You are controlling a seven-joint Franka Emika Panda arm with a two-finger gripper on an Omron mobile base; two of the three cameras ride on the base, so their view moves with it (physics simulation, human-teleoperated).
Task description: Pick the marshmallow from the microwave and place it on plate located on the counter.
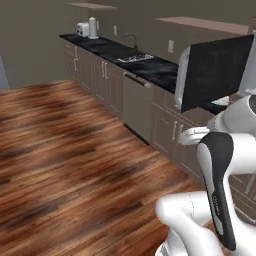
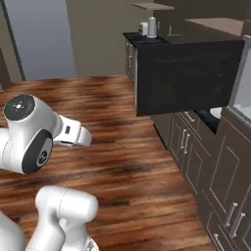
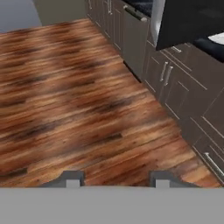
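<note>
The microwave's black glass door [image 1: 215,70] [image 2: 188,76] [image 3: 192,19] stands swung open over the floor, and its silver body [image 2: 243,78] shows at the right edge. The marshmallow and the turntable are hidden. A sliver of the white plate [image 2: 215,112] [image 3: 217,39] peeks out on the black counter [image 1: 150,67] below the door. My gripper [image 3: 117,180] hangs open over the wooden floor, left of the cabinets and well short of the microwave, with nothing between its fingertips [image 3: 72,179].
Taupe cabinet doors with silver handles [image 3: 165,72] and a dishwasher front [image 1: 136,105] run along the counter. A sink [image 1: 132,56] and white appliances [image 1: 89,29] sit farther along it. The wooden floor [image 1: 75,150] stretches out to the left.
</note>
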